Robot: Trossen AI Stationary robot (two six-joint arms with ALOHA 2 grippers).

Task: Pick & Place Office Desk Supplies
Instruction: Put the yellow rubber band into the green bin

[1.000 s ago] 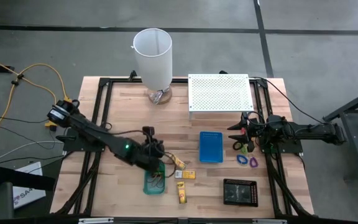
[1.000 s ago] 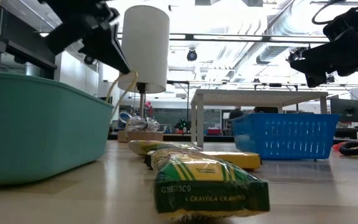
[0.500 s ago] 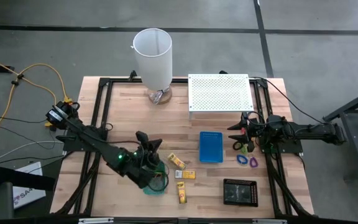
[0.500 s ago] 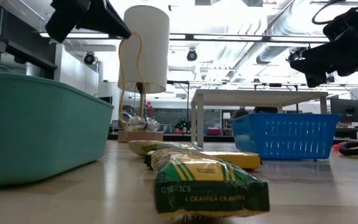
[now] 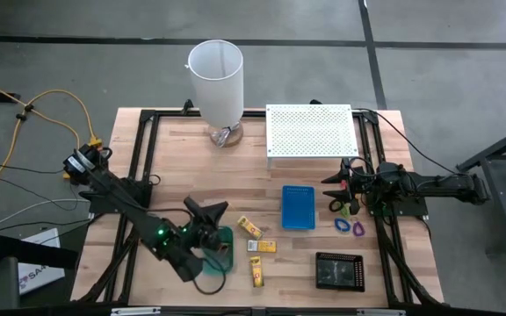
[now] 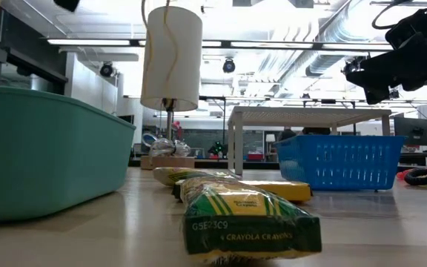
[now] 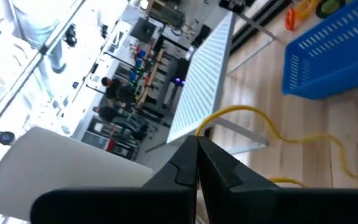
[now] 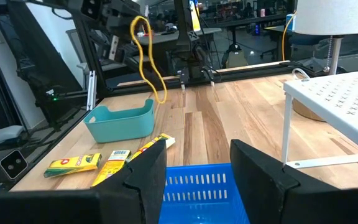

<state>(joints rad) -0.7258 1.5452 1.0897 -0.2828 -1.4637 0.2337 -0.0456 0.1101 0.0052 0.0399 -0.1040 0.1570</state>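
The black tray's (image 5: 339, 270) contents are too small to tell — the left arm hides part of the green tray (image 5: 224, 239).

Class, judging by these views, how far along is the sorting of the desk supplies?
Done: nothing confirmable, since the arm hides the inside of the green tray. In hand: the left gripper is shut on a yellow rubber band above that tray. Left: yellow packets and clips lie on the table; the right gripper waits open.

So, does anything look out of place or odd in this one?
Yes: a yellow rubber band dangles slack from the shut left gripper, raised above the green tray, not lying in it. Nothing looks spilled or damaged.
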